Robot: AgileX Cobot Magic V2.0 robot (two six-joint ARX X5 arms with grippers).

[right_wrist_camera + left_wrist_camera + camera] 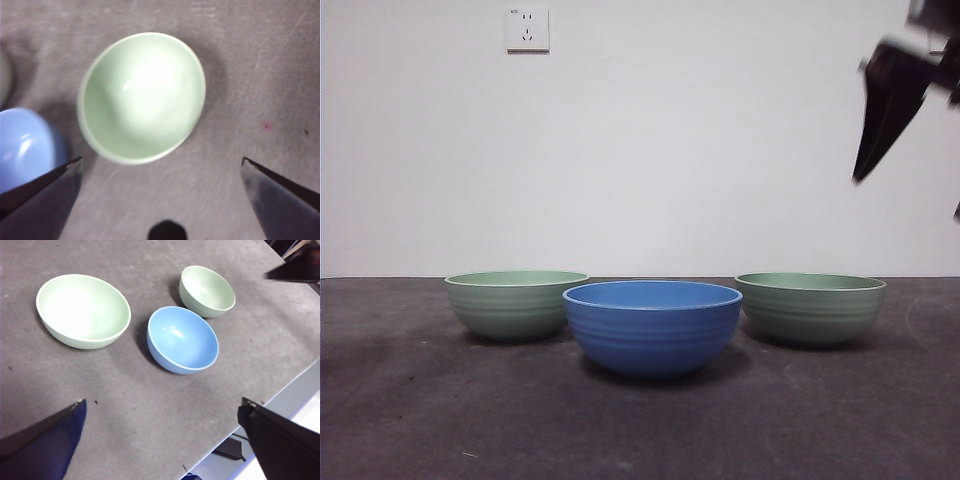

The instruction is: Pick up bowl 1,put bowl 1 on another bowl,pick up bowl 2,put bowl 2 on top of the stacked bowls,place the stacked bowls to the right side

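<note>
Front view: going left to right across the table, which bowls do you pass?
Pale green ribbed bowl → round blue ribbed bowl, nearest the camera → second pale green ribbed bowl; a black gripper hangs above at the right.

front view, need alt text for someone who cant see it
Three empty bowls stand apart on a dark table before a white wall: a blue bowl nearest in the middle, a green bowl behind on its left and another green bowl on its right. A black end effector hangs at the top right corner.
</note>
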